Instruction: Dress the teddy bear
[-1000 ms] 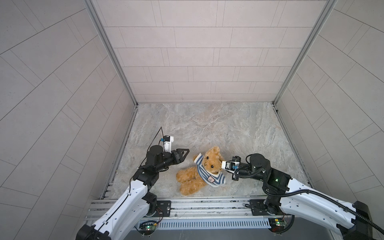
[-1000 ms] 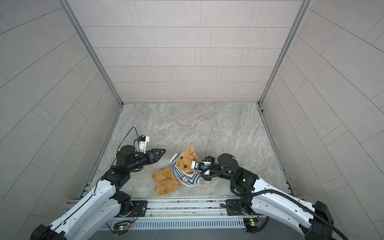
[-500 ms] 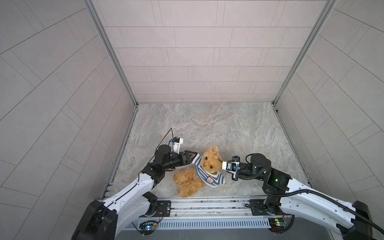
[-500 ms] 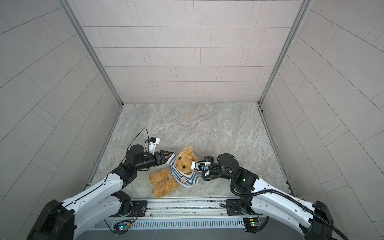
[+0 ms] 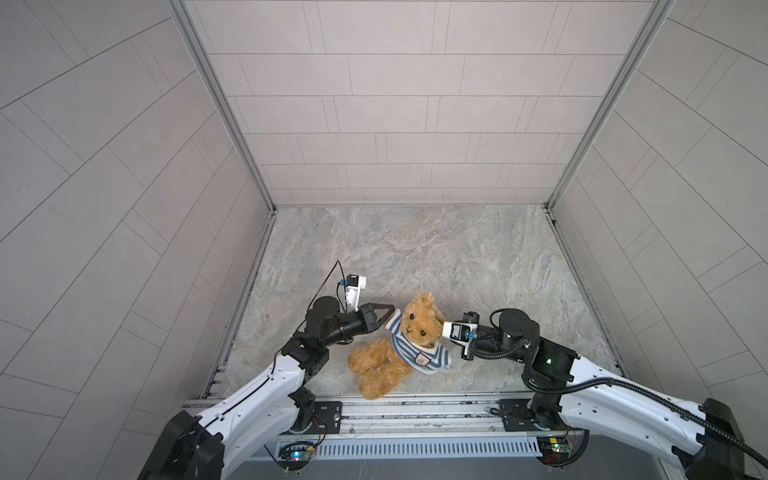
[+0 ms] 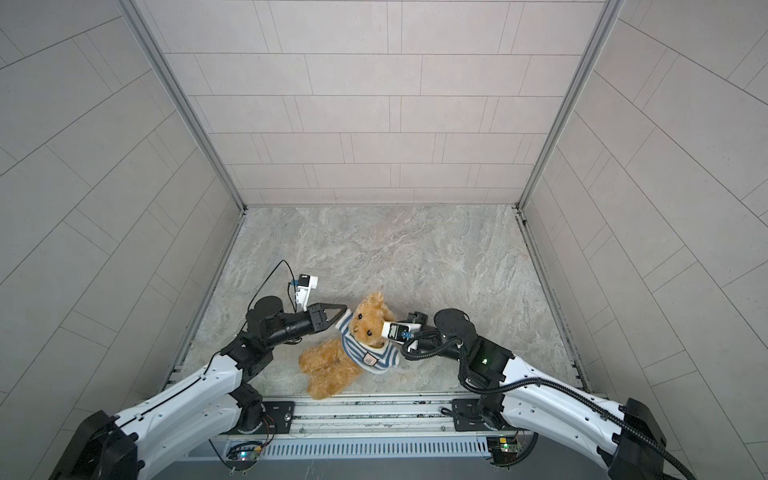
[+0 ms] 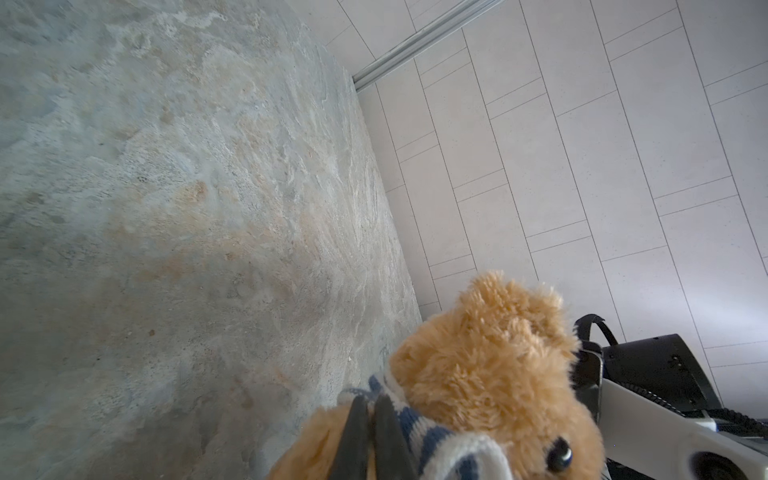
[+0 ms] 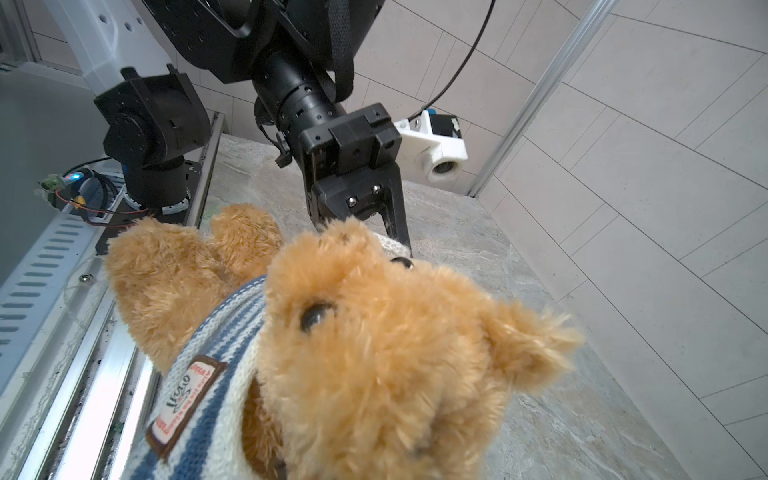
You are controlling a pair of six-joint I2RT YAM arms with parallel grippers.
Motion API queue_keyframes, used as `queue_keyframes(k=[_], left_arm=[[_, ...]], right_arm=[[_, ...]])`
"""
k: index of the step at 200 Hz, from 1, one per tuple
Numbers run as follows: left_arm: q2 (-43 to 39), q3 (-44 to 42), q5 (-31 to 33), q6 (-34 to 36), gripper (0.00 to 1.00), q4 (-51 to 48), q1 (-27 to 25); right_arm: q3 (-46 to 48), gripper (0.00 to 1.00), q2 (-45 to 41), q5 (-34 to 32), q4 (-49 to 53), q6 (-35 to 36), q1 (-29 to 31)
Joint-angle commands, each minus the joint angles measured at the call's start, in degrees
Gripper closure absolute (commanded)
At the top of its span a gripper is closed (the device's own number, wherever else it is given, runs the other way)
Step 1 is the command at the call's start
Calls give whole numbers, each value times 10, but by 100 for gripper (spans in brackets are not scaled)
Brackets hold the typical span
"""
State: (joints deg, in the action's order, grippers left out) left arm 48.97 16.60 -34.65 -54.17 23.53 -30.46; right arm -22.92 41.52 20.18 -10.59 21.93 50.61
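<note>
Pale tiled walls (image 5: 374, 124) on three sides, mottled grey stone floor (image 5: 415, 249) below, metal rail (image 5: 415, 409) along the front edge. Close to that rail and a little left of the floor's middle in both top views, the teddy bear (image 5: 417, 324). Lies face up between the two grippers, legs toward the rail, head toward the back wall. Wears a blue-and-white striped shirt (image 5: 419, 357) around neck and chest, brown-edged badge (image 8: 183, 399) on the front.

Left gripper (image 5: 390, 316) at the shirt's edge beside the bear's neck, reaching in from the left. Seen from the left wrist, its dark fingers (image 7: 353, 428) pressed together on the striped knit, pinching the cloth just beside the golden fur.

Right gripper (image 5: 444, 330) against the other side of the bear's head, its tips hidden under the white wrist camera and the fur in both top views. Not shown in the right wrist view either, only the bear's face up close and the left gripper beyond it. Closed, though cannot tell what, if anything, sits between the tips.
</note>
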Motion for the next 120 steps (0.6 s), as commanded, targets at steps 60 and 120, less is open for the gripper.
queue_keyframes(k=[60,120], left_arm=[[-16,120,143,190,100,-153,-4],[6,167,207,289,100,-175,-33]], right_arm=[[6,45,-26,-75,4,-94,-1],[-70,34,-5,-116,113,-199,-2]])
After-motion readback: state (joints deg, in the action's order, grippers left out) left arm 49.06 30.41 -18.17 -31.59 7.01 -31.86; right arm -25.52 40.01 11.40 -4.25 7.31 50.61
